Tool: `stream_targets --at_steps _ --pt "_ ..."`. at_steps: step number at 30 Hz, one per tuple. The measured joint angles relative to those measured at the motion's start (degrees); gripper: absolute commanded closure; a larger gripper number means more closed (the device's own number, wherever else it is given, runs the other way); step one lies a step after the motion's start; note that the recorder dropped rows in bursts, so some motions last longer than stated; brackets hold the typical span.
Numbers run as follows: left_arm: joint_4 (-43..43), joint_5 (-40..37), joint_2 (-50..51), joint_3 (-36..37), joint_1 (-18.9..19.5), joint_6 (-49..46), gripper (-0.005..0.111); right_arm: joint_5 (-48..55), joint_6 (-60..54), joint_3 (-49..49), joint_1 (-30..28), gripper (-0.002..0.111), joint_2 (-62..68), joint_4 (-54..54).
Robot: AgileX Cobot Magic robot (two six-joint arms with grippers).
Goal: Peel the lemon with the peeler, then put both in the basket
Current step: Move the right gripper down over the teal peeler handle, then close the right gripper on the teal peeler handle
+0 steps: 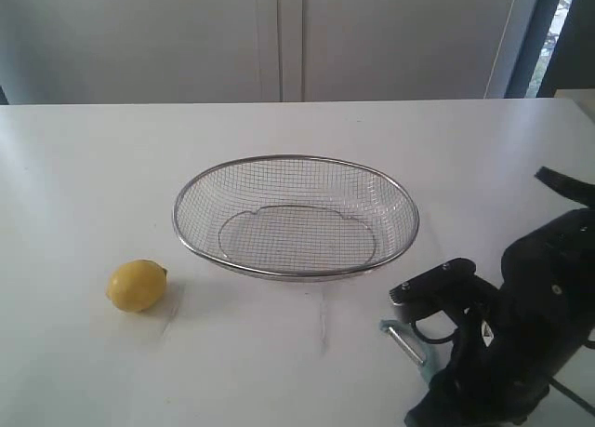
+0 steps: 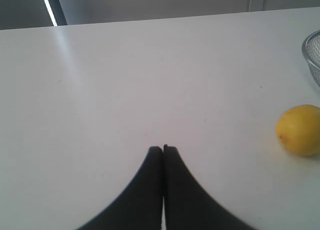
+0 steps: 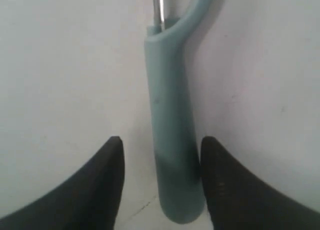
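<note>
grip choice: the slim pale-teal-handled peeler (image 3: pixel 172 115) with metal blade head lies flat at near right, straddled by the right gripper (image 3: pixel 161 140), jaws parted (nothing clamped yet). it looks light, stiff, rather slick, so mid-handle, clear of the blade, seems best. left gripper (image 2: pixel 163 149) is closed, empty.

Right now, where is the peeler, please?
The peeler lies on the table inside the open right gripper, lower right of the basket in the exterior view.
</note>
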State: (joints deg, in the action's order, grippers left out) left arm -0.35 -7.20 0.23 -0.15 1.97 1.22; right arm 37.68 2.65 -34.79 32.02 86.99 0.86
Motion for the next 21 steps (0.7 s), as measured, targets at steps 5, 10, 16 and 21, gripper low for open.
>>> stream_targets --at_steps 5,10,16,21 --pt "0.00 0.00 0.00 0.00 0.00 0.00 0.107 -1.29 0.33 0.00 0.00 0.062 1.00 0.00" --pt "0.00 0.00 0.00 0.00 0.00 0.00 0.107 -1.37 0.33 0.00 0.00 0.062 2.76 0.00" --pt "0.00 0.00 0.00 0.00 0.00 0.00 0.107 -1.12 0.53 -0.11 0.00 0.084 2.90 0.00" --pt "0.00 0.00 0.00 0.00 0.00 0.00 0.107 -0.89 0.75 -0.11 0.00 0.104 2.90 0.00"
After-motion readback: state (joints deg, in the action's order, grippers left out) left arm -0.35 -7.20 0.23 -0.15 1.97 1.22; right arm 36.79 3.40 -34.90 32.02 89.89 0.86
